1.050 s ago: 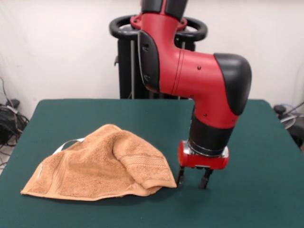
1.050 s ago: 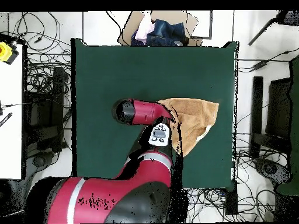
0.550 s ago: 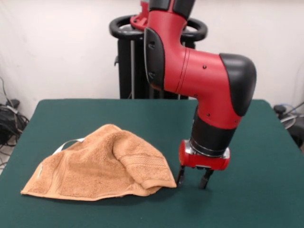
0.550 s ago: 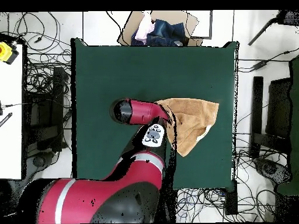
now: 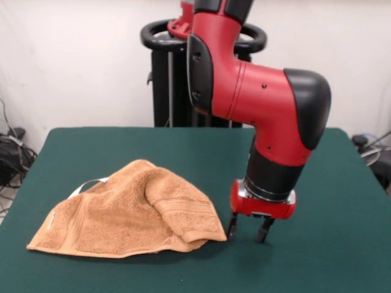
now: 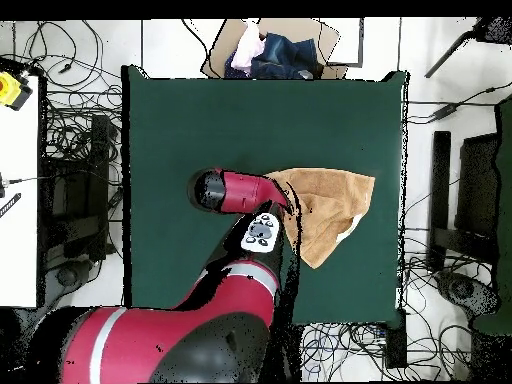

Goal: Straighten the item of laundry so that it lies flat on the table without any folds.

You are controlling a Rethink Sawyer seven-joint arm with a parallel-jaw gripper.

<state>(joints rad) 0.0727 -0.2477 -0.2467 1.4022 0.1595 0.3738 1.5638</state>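
Orange-tan towel bunched, folded over on table. Gripper fingers apart, empty, just beside towel's folded corner. Step: approach. Next: pinch corner, draw outward.

No words, numbers or signs can be read here. The small white label at the edge of the orange-tan fluffy towel is too small to show any writing.

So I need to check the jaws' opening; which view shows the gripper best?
The front view: the gripper hangs open beside the towel, both tips clear. Overhead, the arm hides it completely.
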